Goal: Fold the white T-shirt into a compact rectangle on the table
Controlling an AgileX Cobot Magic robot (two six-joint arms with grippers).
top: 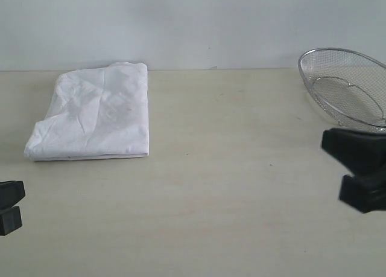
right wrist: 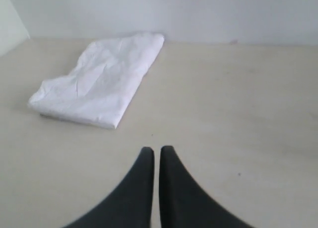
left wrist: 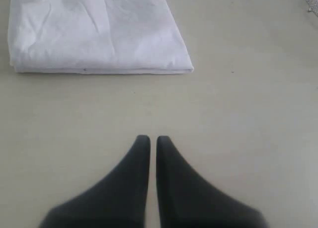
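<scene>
1. While both arms sit at the near edge of the table (top: 229, 186), note their state: the left gripper (left wrist: 149, 138) has its jaws pressed together on nothing, and the right gripper (right wrist: 156, 149) is likewise closed and empty.
2. Locate the T-shirt (top: 96, 114). It lies on the far left part of the table, well apart from both grippers, as a flat layered rectangle with a straight near edge.
3. Judge the fold as essentially complete. If a final tidy is wanted, the uneven left side is the place to work. Approach low, pinch only the top layers, and avoid dragging the stack.
4. Route any move of the right arm clear of the wire basket (top: 350, 90) at the far right.
5. Check for writing: no lettering, brand or label is readable on the upturned cloth or anywhere else.
</scene>
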